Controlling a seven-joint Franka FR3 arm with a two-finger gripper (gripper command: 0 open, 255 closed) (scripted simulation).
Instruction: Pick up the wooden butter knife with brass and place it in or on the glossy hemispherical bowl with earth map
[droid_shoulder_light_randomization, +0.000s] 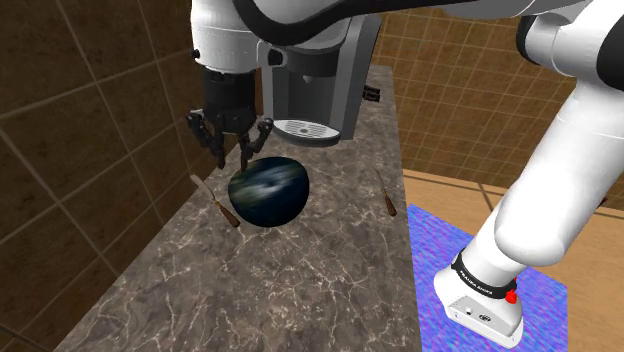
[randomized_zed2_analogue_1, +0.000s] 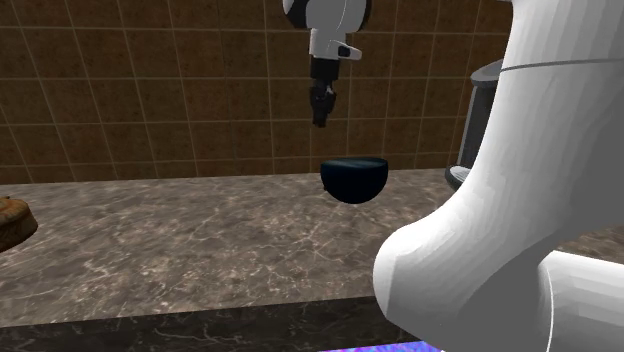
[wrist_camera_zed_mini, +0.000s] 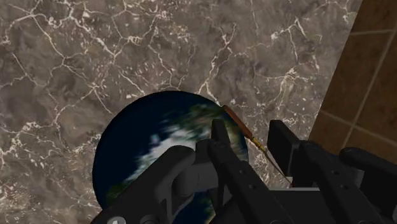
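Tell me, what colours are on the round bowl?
The bowl is dark blue with white clouds and greenish land, like Earth. The wrist view shows it best.

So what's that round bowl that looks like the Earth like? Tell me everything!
The bowl is a glossy half-ball, dark blue with white cloud swirls and greenish patches, like an Earth map. It stands open side up, its round bottom on the marbled counter. A brown-handled knife lies close by its side; whether they touch is unclear. The open gripper hangs above it, not touching.
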